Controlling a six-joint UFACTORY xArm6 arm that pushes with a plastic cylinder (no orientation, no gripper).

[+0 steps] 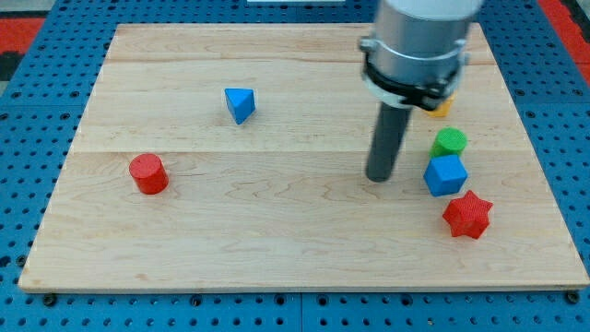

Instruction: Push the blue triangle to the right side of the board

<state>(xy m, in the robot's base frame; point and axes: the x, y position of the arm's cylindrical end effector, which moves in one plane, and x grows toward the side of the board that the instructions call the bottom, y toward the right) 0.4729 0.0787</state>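
Observation:
The blue triangle [240,103] lies on the wooden board [277,231] in the upper left-centre of the view. My tip [379,177] rests on the board well to the right of the triangle and a little lower, apart from it. The tip stands just left of a blue cube [445,174], with a small gap between them. The arm's grey body comes down from the view's top above the rod.
A red cylinder [147,173] sits at the left. On the right are a green block [450,141], a red star [467,214] and an orange block [440,107] partly hidden behind the arm. A blue pegboard surrounds the board.

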